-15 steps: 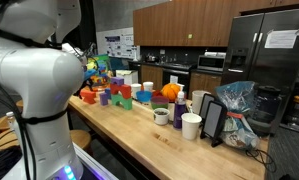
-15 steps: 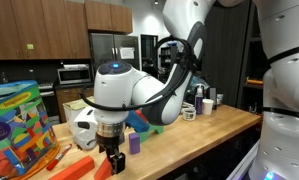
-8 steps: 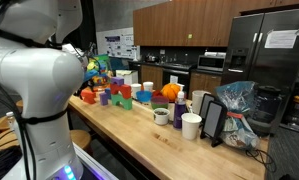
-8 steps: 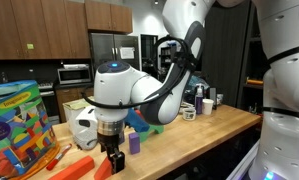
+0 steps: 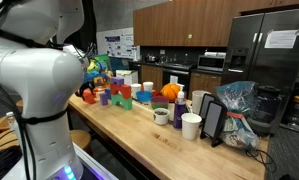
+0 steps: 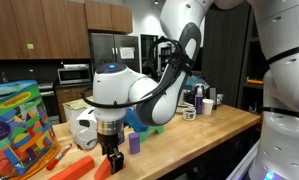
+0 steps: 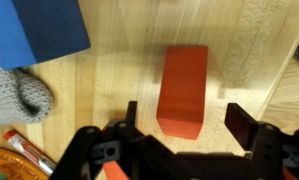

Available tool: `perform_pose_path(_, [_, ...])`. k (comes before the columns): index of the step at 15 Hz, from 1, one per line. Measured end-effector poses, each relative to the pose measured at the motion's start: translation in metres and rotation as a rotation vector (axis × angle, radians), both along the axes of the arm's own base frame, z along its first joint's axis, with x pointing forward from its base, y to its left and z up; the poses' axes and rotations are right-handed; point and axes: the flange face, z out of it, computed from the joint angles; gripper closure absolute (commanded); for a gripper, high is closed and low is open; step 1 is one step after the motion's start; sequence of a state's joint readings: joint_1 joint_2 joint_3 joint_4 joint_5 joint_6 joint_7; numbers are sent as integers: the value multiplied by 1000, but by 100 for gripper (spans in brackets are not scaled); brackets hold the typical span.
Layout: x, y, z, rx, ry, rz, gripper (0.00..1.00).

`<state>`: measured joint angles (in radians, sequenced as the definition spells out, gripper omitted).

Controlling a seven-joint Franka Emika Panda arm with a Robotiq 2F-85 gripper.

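In the wrist view an orange-red block (image 7: 182, 90) lies flat on the wooden counter (image 7: 119, 85), directly between my open gripper fingers (image 7: 186, 118), which hang just above it without touching. In an exterior view the gripper (image 6: 113, 160) points straight down at the counter's near end, next to the orange-red block (image 6: 103, 167) and a purple block (image 6: 134, 143). In the other exterior view the gripper is partly hidden behind the arm's white body (image 5: 34, 80).
A blue block (image 7: 39, 30) and a grey knitted cloth (image 7: 14, 95) lie to the left in the wrist view. A colourful toy box (image 6: 19, 125) and a white kettle-like object (image 6: 84, 128) stand close by. Cups, mugs (image 5: 191, 125) and blocks crowd the counter.
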<state>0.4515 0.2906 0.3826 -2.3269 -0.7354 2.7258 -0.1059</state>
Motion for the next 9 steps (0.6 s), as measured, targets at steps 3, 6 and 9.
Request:
perform_pose_path(3, [2, 0, -1, -1, 3, 1, 67])
perform_pose_path(6, [4, 1, -1, 0, 1, 1, 82])
perform_pose_path(9, [4, 1, 0, 0, 0, 3, 82])
